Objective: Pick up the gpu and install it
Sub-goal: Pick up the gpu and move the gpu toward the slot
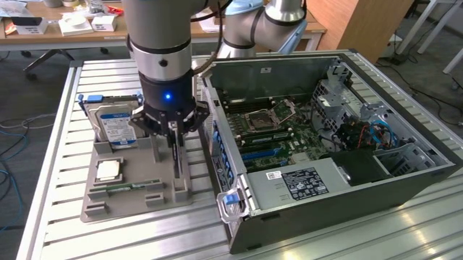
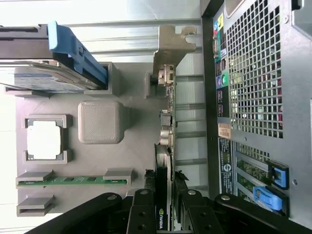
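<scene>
You see the gpu [image 2: 165, 126] on edge in its grey holder tray [image 2: 136, 146] slot, gripper [image 2: 165, 217] fingers [image 2: 142, 214] clamped on its top edge, past one finger CPU [image 2: 45, 139], memory stick [image 2: 73, 180], hard drive [image 2: 39, 78] in recesses, past the other the open computer case [image 2: 258, 73].

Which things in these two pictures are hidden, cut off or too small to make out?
1. Exterior view: the gpu stands edge-on in the grey holder, so its faces are unseen; the hand covers its upper part.
2. Wrist view: the gpu's end away from its silver bracket lies under the hand and is cut off by the picture's edge.
3. Exterior view: print on the hard drive label and the white case label is too small.
</scene>
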You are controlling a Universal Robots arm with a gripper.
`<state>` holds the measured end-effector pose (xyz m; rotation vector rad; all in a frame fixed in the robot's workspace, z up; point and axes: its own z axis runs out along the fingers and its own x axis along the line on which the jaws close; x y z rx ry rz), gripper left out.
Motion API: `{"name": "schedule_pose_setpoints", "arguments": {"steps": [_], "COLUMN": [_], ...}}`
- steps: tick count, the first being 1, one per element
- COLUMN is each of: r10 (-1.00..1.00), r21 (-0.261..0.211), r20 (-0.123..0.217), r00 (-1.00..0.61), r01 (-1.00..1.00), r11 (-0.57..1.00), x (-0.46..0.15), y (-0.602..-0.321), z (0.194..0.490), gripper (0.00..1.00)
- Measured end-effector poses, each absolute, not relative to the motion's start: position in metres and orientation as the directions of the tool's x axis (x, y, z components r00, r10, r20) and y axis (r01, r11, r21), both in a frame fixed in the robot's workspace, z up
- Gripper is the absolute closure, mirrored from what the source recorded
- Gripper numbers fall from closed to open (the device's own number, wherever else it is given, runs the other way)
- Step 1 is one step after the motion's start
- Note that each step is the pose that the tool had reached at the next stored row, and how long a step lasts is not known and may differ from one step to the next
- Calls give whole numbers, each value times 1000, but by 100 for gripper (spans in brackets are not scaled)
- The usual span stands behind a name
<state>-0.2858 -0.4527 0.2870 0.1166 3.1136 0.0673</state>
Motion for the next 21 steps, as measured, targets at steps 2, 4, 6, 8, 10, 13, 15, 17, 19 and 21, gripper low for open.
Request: {"name": "schedule_pose_setpoints", "arguments": {"steps": [2,4,6,8,10,13,15,17,19,21], "r10": [75,75,75,75,75,75,75,75,75,75], "r21": [44,44,44,44,44,44,44,44,44,44], "r20": [-24,-23,-23,-23,-23,-23,-23,-23,-23,-23], "r00": [-997,-997,-997,-997,-997,-997,-997,-997,-997,-997], "r01": [74,74,74,74,74,74,74,74,74,74], "r11": [996,996,996,996,996,996,996,996,996,996], "x": [-286,-286,-286,-286,-286,-286,-286,-286,-286,-286], "y": [-453,-453,-453,-453,-453,-453,-453,-453,-453,-453], "z": [293,299,306,312,319,330,338,346,354,362], "gripper": [74,74,74,74,74,74,74,74,74,74]}}
